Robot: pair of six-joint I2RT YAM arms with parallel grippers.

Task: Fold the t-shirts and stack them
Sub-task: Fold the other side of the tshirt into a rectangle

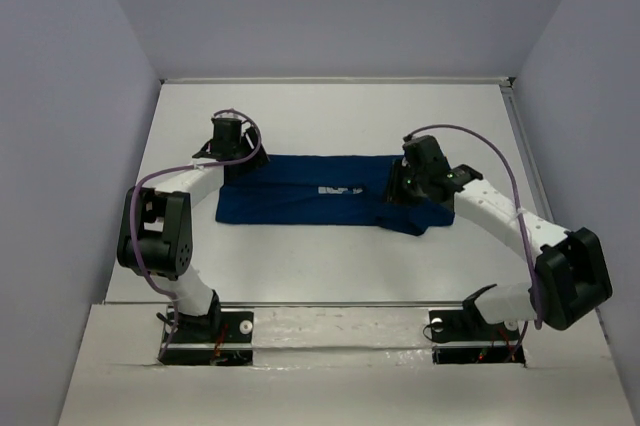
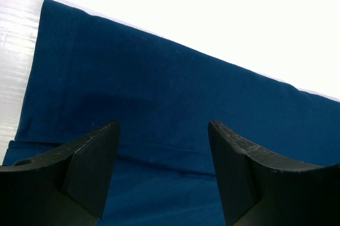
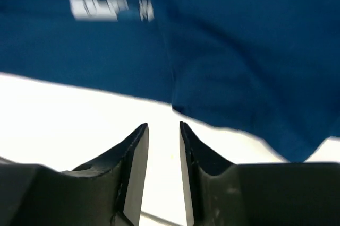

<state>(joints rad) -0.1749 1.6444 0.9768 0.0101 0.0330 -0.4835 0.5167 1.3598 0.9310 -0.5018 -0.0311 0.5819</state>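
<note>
A dark royal-blue t-shirt [image 1: 300,204] lies across the middle of the white table [image 1: 330,116] as a long band, with its small white chest print [image 1: 340,190] facing up. My left gripper [image 1: 228,141] hovers over the shirt's left end. In the left wrist view this gripper [image 2: 163,130] is open, with only blue cloth [image 2: 175,88] below the gap. My right gripper [image 1: 405,186] is at the shirt's right end. In the right wrist view its jaws [image 3: 163,128] stand slightly apart over bare table, holding nothing. The shirt's edge [image 3: 239,51] and the print [image 3: 109,7] lie just beyond them.
Grey walls enclose the table on the left, back and right. A raised strip [image 1: 340,321] at the near edge carries both arm bases. Purple cables loop above each arm.
</note>
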